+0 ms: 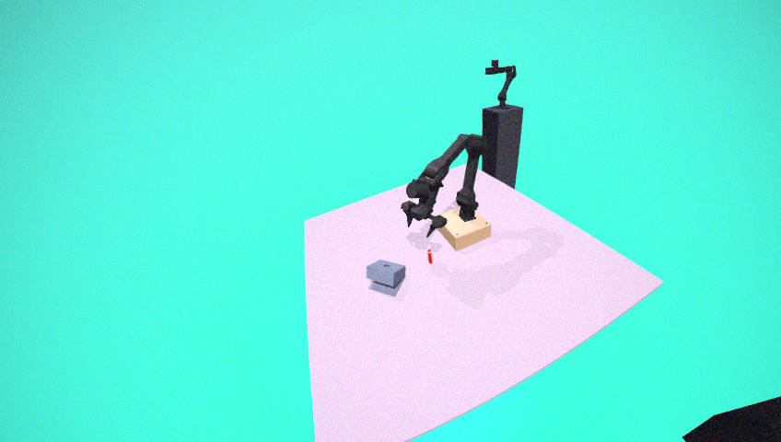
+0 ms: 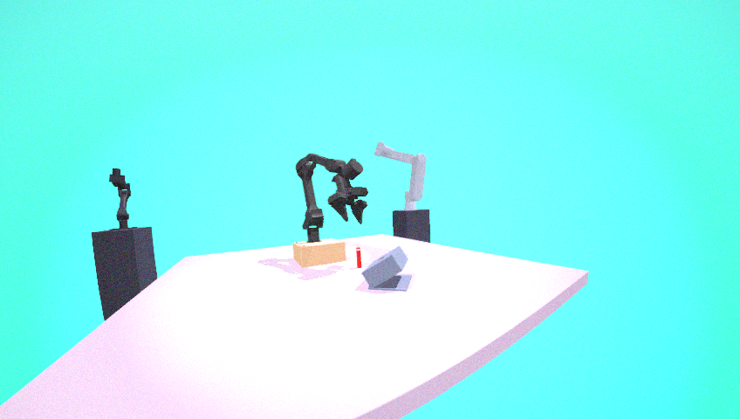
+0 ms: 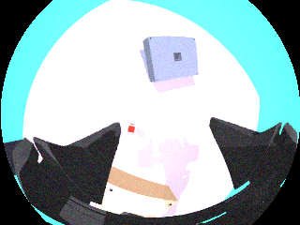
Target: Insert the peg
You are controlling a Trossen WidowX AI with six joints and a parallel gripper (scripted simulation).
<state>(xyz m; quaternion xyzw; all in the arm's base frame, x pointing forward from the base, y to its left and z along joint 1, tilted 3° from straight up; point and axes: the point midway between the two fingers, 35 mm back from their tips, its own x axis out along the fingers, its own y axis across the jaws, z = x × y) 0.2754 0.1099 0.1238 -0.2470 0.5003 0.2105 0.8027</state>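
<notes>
1. Gripper (image 2: 349,209) spread wide, nothing between the fingers, tips angled down, well above the table (image 2: 259,332).
2. Peg (image 2: 359,257) red, upright on the table, below the gripper and a little out from it, not touched. In the wrist view the peg (image 3: 131,127) sits just off the inner edge of the left-hand finger (image 3: 82,153), not centred in the gap.
3. Risk: descending from this offset, that finger could land on the peg top or clip its side and tip it over. Peg looks thin, so likely easy to topple.
4. Risk: closing off-centre would push the peg sideways or grip it tilted, and a tilted peg would jam at the hole mouth.
5. Panel (image 2: 385,267) grey, sloped, beyond the peg, further out from the gripper. Hole (image 3: 178,56) small and dark on its face; shape too small to tell, so cannot judge whether the peg needs turning.
6. Tan base block (image 2: 318,252) sits back behind the gripper, near the peg; a low approach might brush it.
</notes>
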